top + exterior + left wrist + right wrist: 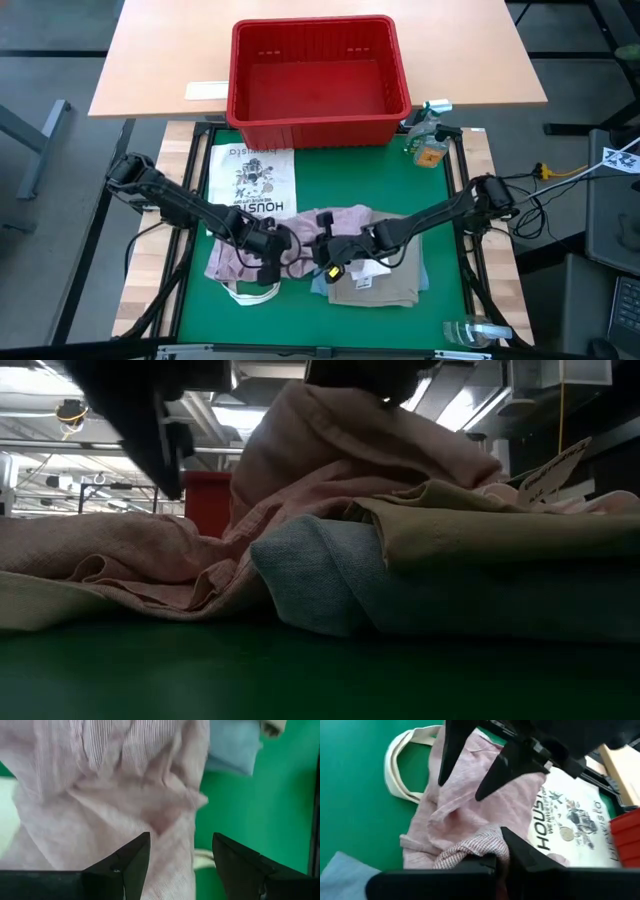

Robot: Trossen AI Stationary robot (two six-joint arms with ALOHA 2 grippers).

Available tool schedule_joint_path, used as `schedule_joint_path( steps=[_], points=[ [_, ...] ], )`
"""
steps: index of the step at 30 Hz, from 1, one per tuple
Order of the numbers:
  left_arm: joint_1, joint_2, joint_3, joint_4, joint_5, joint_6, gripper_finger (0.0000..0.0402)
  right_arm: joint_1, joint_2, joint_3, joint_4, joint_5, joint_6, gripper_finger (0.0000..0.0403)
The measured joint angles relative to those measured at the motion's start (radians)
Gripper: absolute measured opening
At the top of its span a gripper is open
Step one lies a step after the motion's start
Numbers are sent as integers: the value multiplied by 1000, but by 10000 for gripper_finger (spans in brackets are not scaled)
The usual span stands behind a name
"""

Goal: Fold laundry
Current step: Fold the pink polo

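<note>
The pale pink shirt [300, 232] lies crumpled mid-table, its right part resting on the folded tan cloth [385, 280]. The tan cloth rests on light blue denim [330, 575]. My right gripper [497, 856] reaches in from the table's right and is shut on a bunch of the shirt. My left gripper [181, 842] is open, fingers pointing down over the shirt's left part [125, 815]. It also shows in the right wrist view as the left gripper [462, 790]. My left gripper stands open over the shirt; I cannot tell whether its fingertips [481, 796] touch the cloth. My right gripper pinches a gathered fold of the shirt [472, 851] between its two fingers, several layers bunched. In the low view the cloth [330, 440] rises in a peak to the gripper, with the rest on the pile.
A printed white tote bag [252, 180] lies flat at the far left of the green mat, its handles [250, 292] showing near the shirt's near edge. A red basket [315, 80] stands beyond the mat. A small bottle [428, 148] is at the far right corner.
</note>
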Motion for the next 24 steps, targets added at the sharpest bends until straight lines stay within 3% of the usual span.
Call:
schedule_joint_path(
  steps=[9, 13, 17, 24],
  points=[
    [-60, 0, 0, -2, -37, -10, 207, 0, 24, 0, -4, -11, 0, 12],
    [-72, 0, 0, 15, -72, -15, 207, 0, 24, 0, 3, -67, 12, 21],
    [-73, 0, 0, 52, -72, -16, 207, 0, 24, 0, 3, -90, 18, 71],
    [-73, 0, 0, 190, -72, -15, 207, 1, 7, -1, -11, 39, 18, 166]
  ],
)
